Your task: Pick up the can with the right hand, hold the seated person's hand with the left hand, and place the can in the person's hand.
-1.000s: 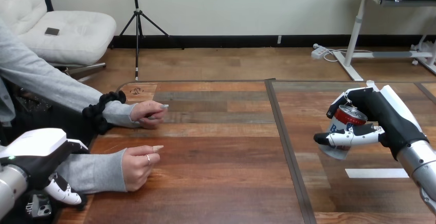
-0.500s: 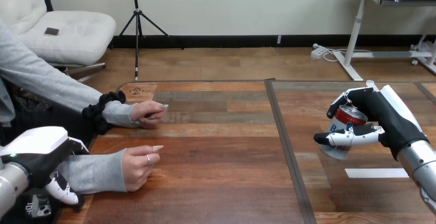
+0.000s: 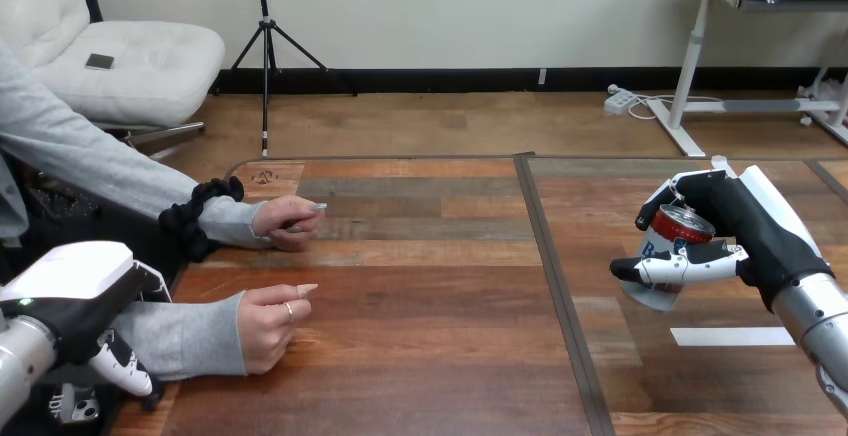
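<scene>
The can (image 3: 668, 251), red-topped with a white and blue side, hangs tilted above the table's right part, and my right hand (image 3: 740, 231) is shut on it, thumb across its front. At the view's lower left my left hand (image 3: 70, 296) is beside the person's grey-sleeved forearm (image 3: 180, 334), at the table's left edge. Its fingers (image 3: 128, 371) are closing round the sleeved forearm. The person's nearer hand (image 3: 268, 321) rests loosely curled on the table. The person's farther hand (image 3: 290, 222) lies on the table behind it.
The wooden table (image 3: 430, 296) has a dark seam (image 3: 555, 286) running front to back at its middle. A strip of white tape (image 3: 732, 337) lies on the table under my right forearm.
My left hand has drifted slightly to the left beside the person's forearm. The right hand and the can have stayed still, and so have the person's hands.
</scene>
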